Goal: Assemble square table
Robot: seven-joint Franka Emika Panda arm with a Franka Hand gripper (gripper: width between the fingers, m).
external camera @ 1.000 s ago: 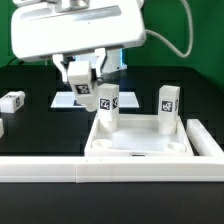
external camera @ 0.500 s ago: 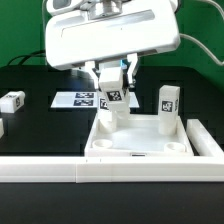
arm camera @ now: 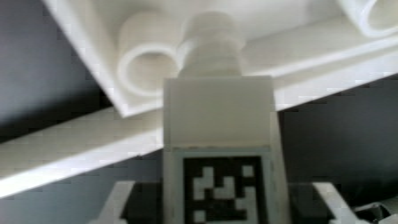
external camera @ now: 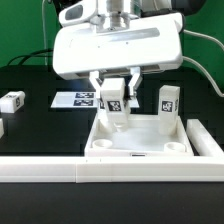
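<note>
Black tabletop [external camera: 30, 135] carried the slab [external camera: 140, 152] near its front edge, where the gripper [external camera: 114, 92], clamped on a leg [external camera: 115, 112], held it by the near socket on the exterior view's left, and a tilted or offset peg could have jammed there.

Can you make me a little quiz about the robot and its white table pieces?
1. True or false: the gripper is holding a leg.
2. Where does the loose leg lie? A) on the marker board B) on the black work surface, at the exterior view's left C) on the white rail
3. Fill in: a second leg stands upright at the square table's far ___ corner in the exterior view.
Key: 1 true; 2 B; 3 right.
</note>
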